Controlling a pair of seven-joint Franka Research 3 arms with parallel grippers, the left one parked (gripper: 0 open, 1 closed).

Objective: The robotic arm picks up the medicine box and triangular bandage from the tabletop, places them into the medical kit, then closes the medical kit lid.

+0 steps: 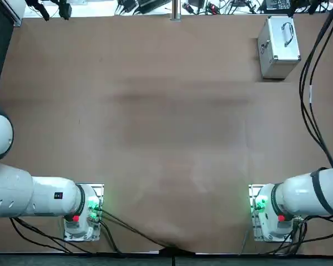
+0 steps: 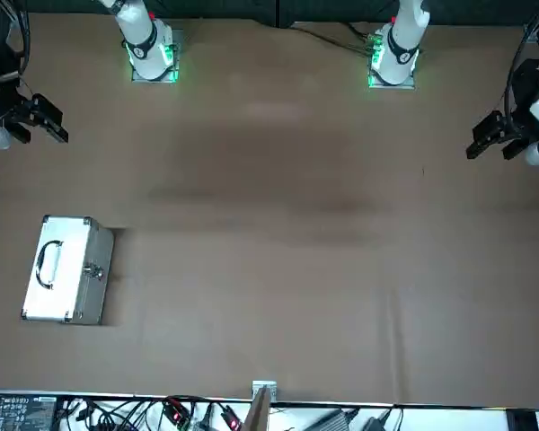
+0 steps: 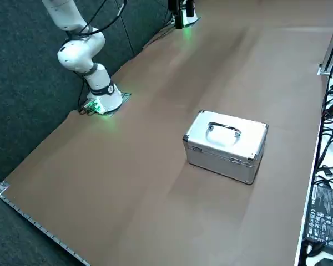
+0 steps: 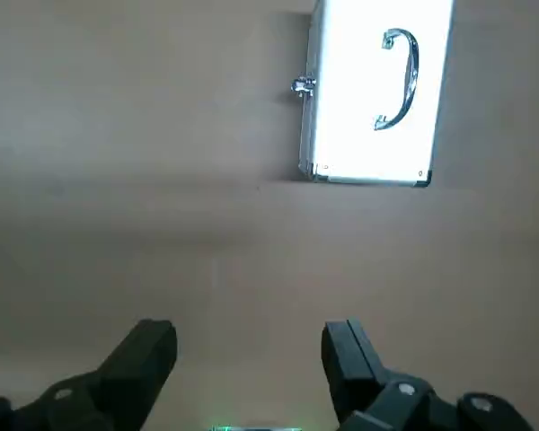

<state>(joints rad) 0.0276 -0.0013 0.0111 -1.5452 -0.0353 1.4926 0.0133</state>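
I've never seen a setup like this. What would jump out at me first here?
Probably the shiny silver case, standing alone with its lid shut at the far right corner of the wide brown table, as the robot sees it. Next, the white right arm bolted at the near edge by a green glow. Its end effector hangs open, holding nothing, off to the side of the table, away from the case.

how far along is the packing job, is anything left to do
It looks finished. The metal case sits on the table with its lid shut, and no box or bandage packet lies outside it. The right hand is open, empty and away from the case. Contents can't be seen.
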